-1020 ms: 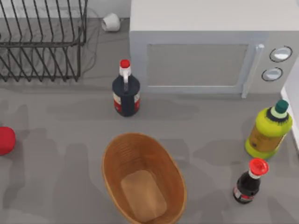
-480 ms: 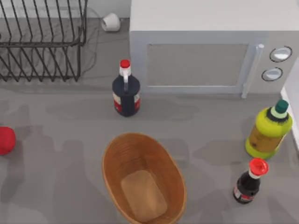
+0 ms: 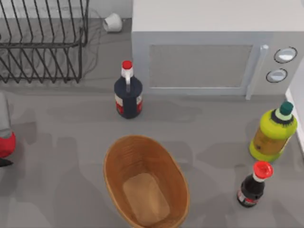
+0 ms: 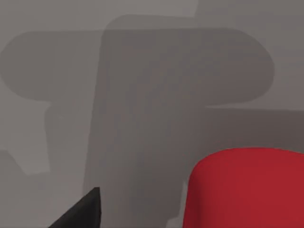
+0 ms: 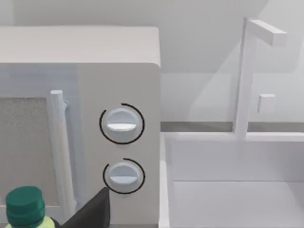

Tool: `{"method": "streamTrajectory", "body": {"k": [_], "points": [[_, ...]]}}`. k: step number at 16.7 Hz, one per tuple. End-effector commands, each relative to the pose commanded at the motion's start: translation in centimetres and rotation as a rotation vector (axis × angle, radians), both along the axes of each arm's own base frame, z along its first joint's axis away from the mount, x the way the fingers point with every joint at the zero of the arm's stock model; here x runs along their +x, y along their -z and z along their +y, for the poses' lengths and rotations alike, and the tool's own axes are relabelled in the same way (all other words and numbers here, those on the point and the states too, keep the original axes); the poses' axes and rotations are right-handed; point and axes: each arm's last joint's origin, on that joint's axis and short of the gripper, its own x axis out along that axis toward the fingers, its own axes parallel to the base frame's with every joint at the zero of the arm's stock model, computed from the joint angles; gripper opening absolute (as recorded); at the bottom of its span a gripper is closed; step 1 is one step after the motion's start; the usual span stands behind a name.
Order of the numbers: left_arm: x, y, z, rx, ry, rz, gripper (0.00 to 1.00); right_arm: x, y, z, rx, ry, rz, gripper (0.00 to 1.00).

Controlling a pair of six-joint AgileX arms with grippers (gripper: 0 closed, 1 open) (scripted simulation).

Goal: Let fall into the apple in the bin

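The red apple (image 3: 5, 145) lies on the grey table at the far left edge of the top view. Above it, my left arm reaches in from that edge, and the left gripper (image 3: 3, 157) hangs over the apple. In the left wrist view the apple (image 4: 247, 190) looms close, and one black fingertip (image 4: 88, 211) stands apart from it; the gripper looks open and holds nothing. The brown oval bin (image 3: 114, 161) sits at the front middle of the table with nothing in it. Parked near the microwave, my right gripper shows one fingertip (image 5: 95, 211) and looks open.
A dark bottle with a red cap (image 3: 128, 92) stands behind the bin. A black wire rack (image 3: 42, 42) sits at the back left, a white microwave (image 3: 209, 47) at the back. At the right stand a yellow-green bottle (image 3: 273, 133) and a small dark bottle (image 3: 253, 185).
My left arm has come into the top view at the left edge and now hangs over the apple. The apple, the bin and the bottles have not moved.
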Motion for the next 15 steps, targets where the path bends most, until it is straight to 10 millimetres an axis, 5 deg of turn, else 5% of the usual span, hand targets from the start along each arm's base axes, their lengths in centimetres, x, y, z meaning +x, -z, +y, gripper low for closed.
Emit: {"method": "streamTrajectory", "body": {"k": [2,15], "points": [[0.00,0.00,0.00,0.000,0.000,0.000,1.00,0.00,0.00,0.00,0.000,0.000,0.000,1.00],[0.00,0.00,0.00,0.000,0.000,0.000,0.02,0.00,0.00,0.00,0.000,0.000,0.000,1.00]]}}
